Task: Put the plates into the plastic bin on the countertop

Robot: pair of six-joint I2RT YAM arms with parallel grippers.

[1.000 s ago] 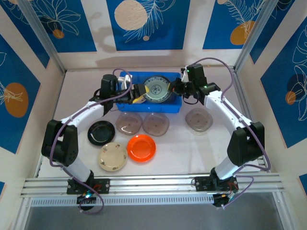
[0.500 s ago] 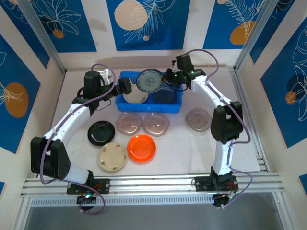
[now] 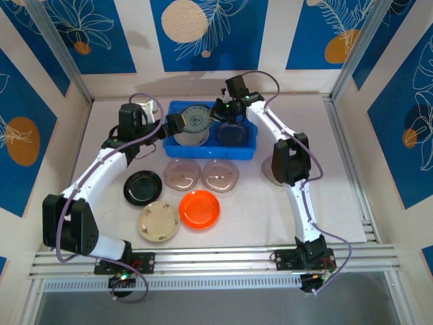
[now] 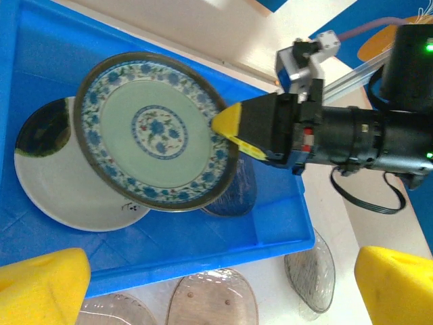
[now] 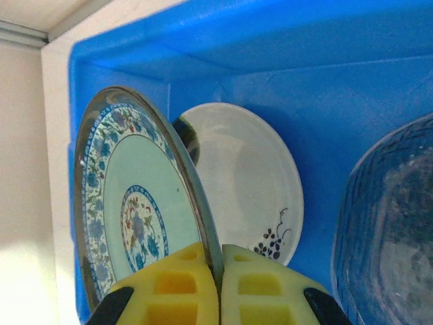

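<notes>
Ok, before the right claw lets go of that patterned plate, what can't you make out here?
Whether the patterned plate touches the cream plate behind it: left wrist view, the patterned plate covers the overlap.
The rest of the grey plate inside the bin: right wrist view, cut off by the right edge.
Part of the far-right grey plate on the countertop: top view, the right arm covers it.

The right hand (image 5: 218, 284) pinches a tilted round teal-patterned plate (image 5: 128, 203) over a round cream plate (image 5: 250, 183) in a bright blue plastic bin (image 5: 304, 61).
</notes>
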